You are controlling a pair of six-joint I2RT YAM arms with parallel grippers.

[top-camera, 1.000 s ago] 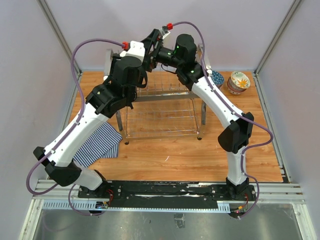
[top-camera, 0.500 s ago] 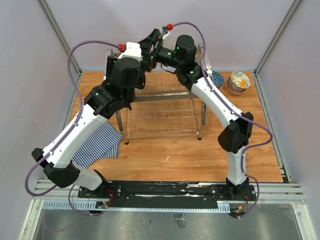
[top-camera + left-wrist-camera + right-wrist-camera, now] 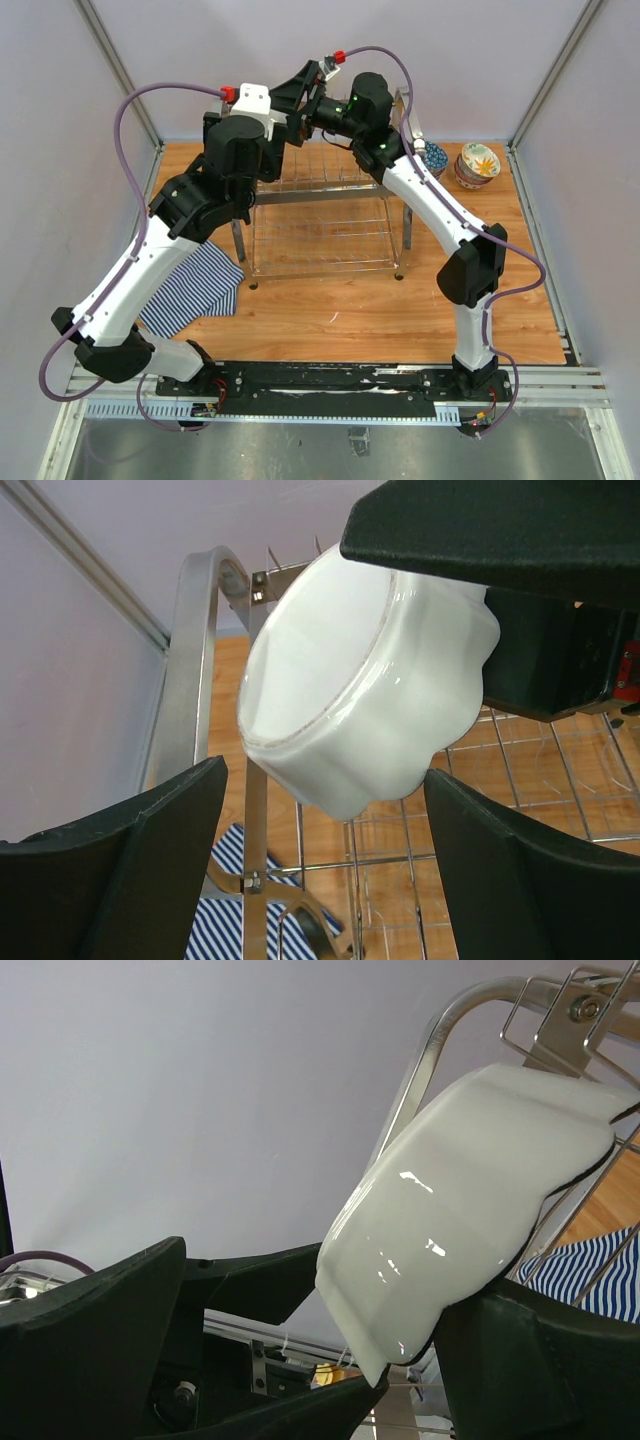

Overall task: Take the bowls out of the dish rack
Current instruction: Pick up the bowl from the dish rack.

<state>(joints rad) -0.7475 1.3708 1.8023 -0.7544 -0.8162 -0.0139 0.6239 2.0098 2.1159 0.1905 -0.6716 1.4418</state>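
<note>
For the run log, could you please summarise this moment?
large white scalloped ceramic bowl at chrome wire rack | left fingers open | right fingers open

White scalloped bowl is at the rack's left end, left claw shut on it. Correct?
Not shut. The left wrist view shows the left claw open, its fingers spread wide and not clamping the white scalloped bowl ahead of them. The bowl is at the dish rack's left end, by the loop handle, as you say.

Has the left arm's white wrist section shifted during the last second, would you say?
Yes: the white wrist section has slid left along the chrome wire dish rack, toward its left end.
</note>
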